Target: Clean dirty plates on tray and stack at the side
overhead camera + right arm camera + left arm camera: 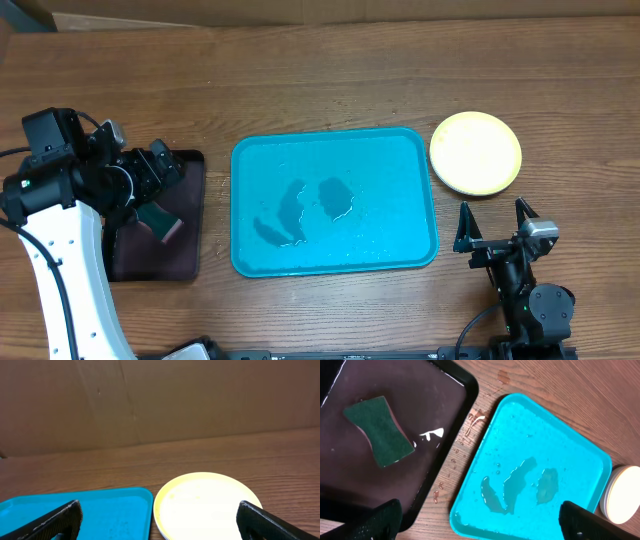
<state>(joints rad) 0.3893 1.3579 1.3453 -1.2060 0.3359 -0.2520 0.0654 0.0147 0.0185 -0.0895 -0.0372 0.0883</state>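
Note:
The turquoise tray lies mid-table, wet, with puddles and no plates on it; it also shows in the left wrist view and the right wrist view. The plates stand stacked right of the tray, the yellow-green one on top; those beneath are hidden. The stack shows in the right wrist view and at the left wrist view's edge. My left gripper is open and empty over the dark tray's right edge. My right gripper is open and empty, just in front of the stack.
A dark maroon-black tray lies left of the turquoise one, holding a green-topped sponge, seen also in the left wrist view. Water drops lie on the wood between the trays. A cardboard wall stands behind the table.

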